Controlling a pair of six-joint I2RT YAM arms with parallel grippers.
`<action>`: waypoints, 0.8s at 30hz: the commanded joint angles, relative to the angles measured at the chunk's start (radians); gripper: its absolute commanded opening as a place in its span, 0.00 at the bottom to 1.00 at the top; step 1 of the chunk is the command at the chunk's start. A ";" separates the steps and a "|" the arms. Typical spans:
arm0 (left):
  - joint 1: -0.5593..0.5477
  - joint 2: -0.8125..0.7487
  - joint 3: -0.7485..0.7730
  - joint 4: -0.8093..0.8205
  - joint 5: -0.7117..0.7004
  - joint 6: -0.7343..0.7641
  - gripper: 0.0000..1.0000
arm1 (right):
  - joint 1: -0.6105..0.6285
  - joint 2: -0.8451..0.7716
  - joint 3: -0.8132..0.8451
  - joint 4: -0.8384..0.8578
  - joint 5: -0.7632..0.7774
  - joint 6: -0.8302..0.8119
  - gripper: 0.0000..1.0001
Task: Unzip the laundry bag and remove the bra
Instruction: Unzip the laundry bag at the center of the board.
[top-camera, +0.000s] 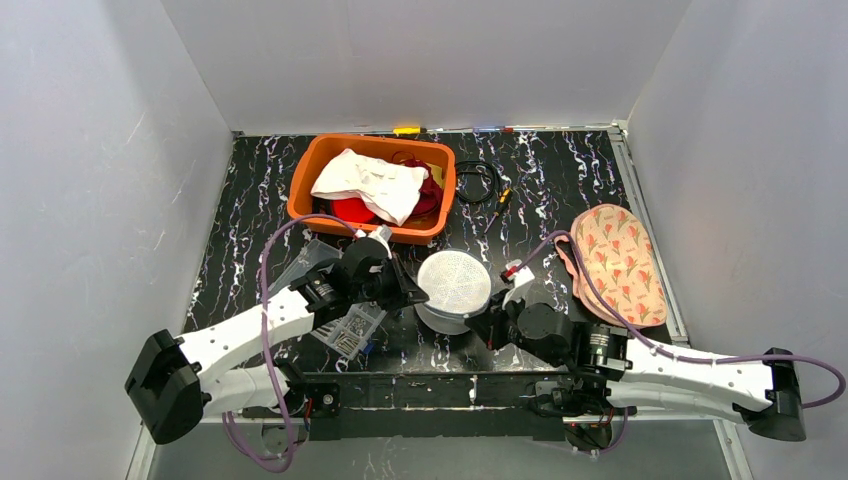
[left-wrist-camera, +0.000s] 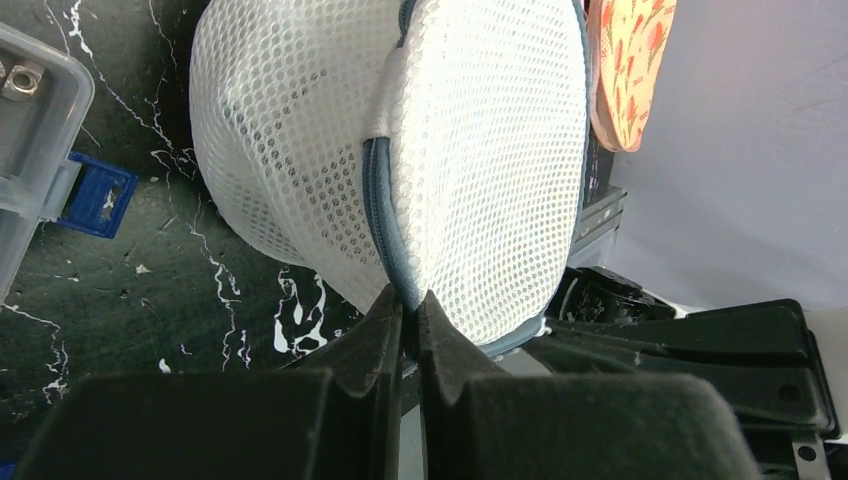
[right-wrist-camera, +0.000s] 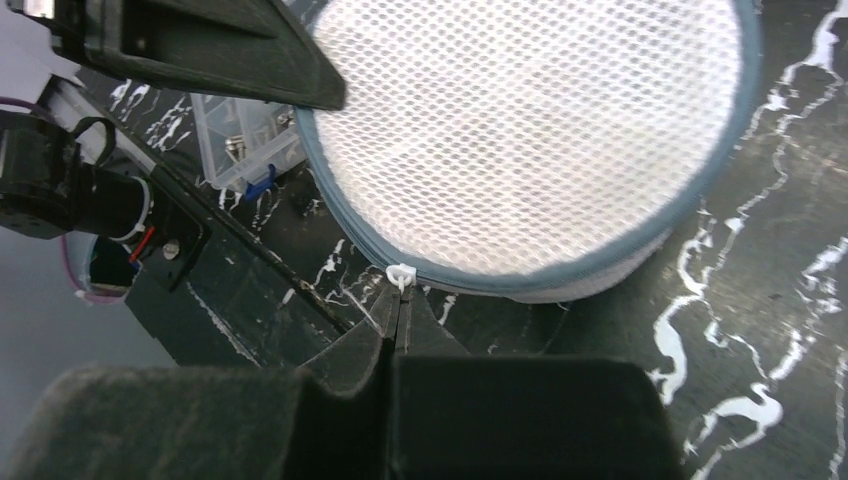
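The laundry bag (top-camera: 455, 285), a round white mesh drum edged in blue-grey, sat on the black marbled surface (top-camera: 560, 180), and both arms reached in low toward it, one on each side. The left arm stretched forward from its base, wrist angled at the bag's left flank. The left gripper (top-camera: 418, 296) had its fingers (left-wrist-camera: 375, 340) pressed together on the bag's zip seam (left-wrist-camera: 378, 200), right at the lower end of the blue-grey band. The right arm lay nearly flat, elbow out to the bag's right and wrist turned back toward the bag's near right edge. The right gripper (top-camera: 492, 322) had its fingers (right-wrist-camera: 355, 350) closed tight on the small white pull tab (right-wrist-camera: 400, 272) at the bag's rim. The seam looked closed where it showed (the mesh hid whatever lay inside). Behind the bag stood an orange bin (top-camera: 300, 195) holding a white cloth (top-camera: 370, 182). A clear parts box (left-wrist-camera: 35, 160) lay to the bag's left, and a pink floral piece (top-camera: 618, 262) lay to its right
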 joint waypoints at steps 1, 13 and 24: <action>0.007 -0.009 0.044 -0.076 0.008 0.102 0.00 | 0.007 -0.056 0.052 -0.128 0.100 -0.009 0.01; 0.107 0.110 0.093 -0.056 0.192 0.213 0.00 | 0.008 -0.056 -0.024 -0.049 0.069 0.001 0.01; 0.107 -0.076 0.009 -0.102 0.215 0.138 0.82 | 0.007 0.081 -0.041 0.221 -0.055 0.015 0.01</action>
